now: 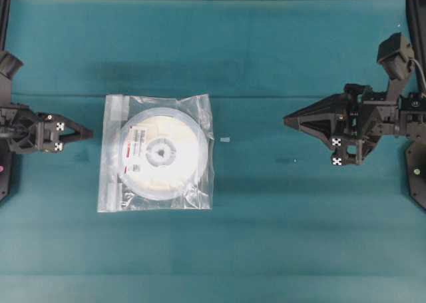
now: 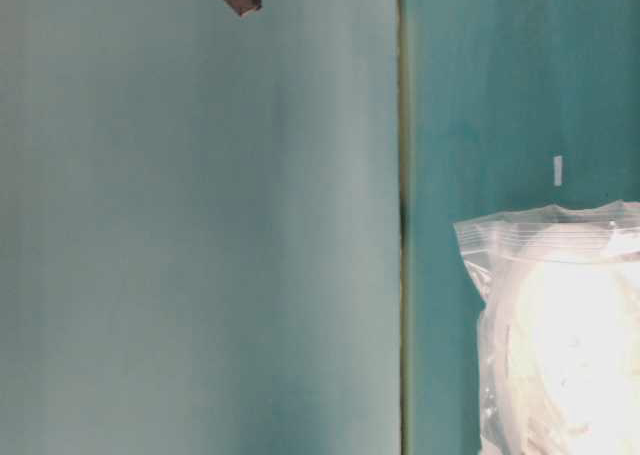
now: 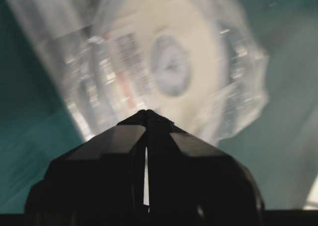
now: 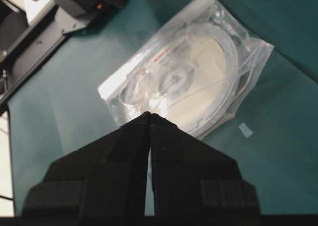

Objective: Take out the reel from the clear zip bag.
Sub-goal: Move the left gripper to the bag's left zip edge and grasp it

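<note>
- Lying flat inside the clear zip bag point(image 1: 157, 153), left of table point(image 1: 266, 250) centre, is the reel point(image 1: 157, 151): cream winding, grey hub, white label at its 9 o'clock.
- Left wrist view is motion-blurred; table-level view crops the bag.
- Left gripper point(image 1: 88, 134), at the bag's 9 o'clock, closed, empty.
- Right gripper point(image 1: 287, 120), well apart at 3 o'clock, closed, empty.
- Small white scrap point(image 1: 225, 140) lies just beside the bag.

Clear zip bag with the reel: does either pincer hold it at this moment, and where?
Nothing is held. The left pincer and right pincer are both shut and apart from the clear zip bag, which lies flat on the table with the reel inside.
</note>
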### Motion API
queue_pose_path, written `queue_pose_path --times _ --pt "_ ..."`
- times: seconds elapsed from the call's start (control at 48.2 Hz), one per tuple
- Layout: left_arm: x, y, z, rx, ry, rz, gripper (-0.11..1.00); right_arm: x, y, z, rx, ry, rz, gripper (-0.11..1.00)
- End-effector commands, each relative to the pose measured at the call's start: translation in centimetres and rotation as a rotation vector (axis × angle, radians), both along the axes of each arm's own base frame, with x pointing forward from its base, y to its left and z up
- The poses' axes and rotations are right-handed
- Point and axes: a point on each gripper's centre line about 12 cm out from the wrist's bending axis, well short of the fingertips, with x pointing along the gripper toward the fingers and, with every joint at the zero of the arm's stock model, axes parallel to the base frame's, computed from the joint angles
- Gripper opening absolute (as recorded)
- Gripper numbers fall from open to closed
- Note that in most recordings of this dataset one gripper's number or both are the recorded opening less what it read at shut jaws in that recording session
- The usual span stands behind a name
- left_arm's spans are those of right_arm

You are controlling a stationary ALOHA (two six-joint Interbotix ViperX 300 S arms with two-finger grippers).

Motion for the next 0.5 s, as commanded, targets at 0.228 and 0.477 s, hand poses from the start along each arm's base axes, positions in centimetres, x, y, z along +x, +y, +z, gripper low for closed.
queue_pose_path --times 0.228,0.477 --pt "0.8 0.2 -0.7 -0.005 0.04 -0.002 0.58 0.4 -0.1 0.7 0.013 -0.026 -0.008 0.0" --pt "1.3 0.3 -1.0 -0.003 0.032 -0.003 0.86 0.3 0.0 0.7 0.014 -0.022 -0.006 0.0"
